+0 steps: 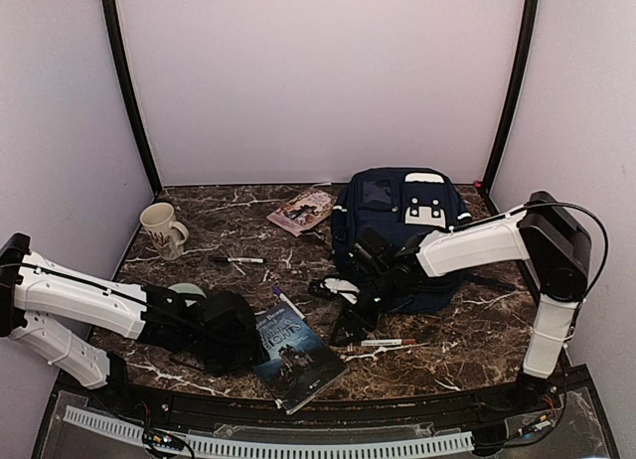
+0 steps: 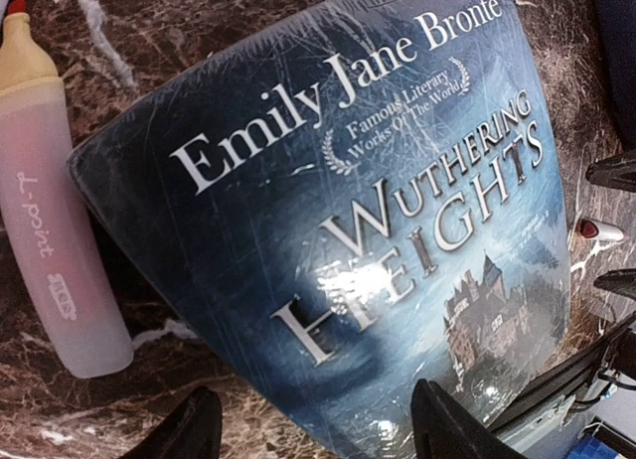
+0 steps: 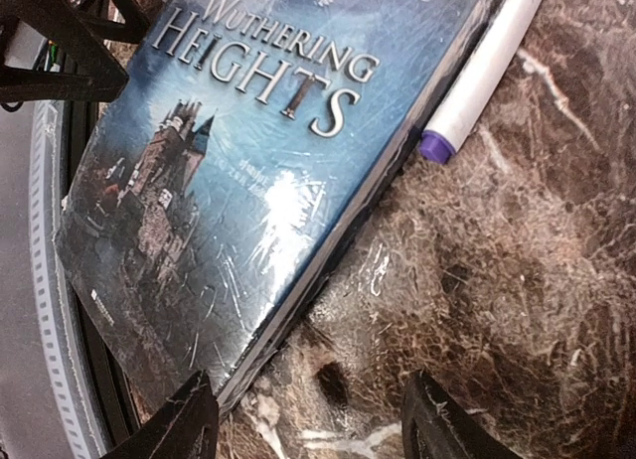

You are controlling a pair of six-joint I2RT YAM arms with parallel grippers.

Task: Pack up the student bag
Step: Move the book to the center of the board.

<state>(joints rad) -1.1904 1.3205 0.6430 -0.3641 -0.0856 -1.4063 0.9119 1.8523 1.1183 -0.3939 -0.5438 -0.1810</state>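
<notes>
The student bag (image 1: 402, 230), a navy backpack with white patches, lies at the back right of the table. A blue book, "Wuthering Heights" (image 1: 298, 355), lies flat near the front edge. It also shows in the left wrist view (image 2: 378, 230) and the right wrist view (image 3: 248, 151). My left gripper (image 1: 248, 338) is open and empty at the book's left side, with its jaws (image 2: 318, 429) straddling the book's corner. My right gripper (image 1: 350, 330) is open and empty low over the book's right edge (image 3: 310, 424), between the book and the bag.
A pink highlighter (image 2: 50, 230) lies left of the book. A white marker with a purple cap (image 3: 477, 72) lies against the book's far edge. A red-tipped pen (image 1: 388, 343) lies to the book's right. A mug (image 1: 159, 229), a black pen (image 1: 238, 260) and a second book (image 1: 303, 211) lie further back.
</notes>
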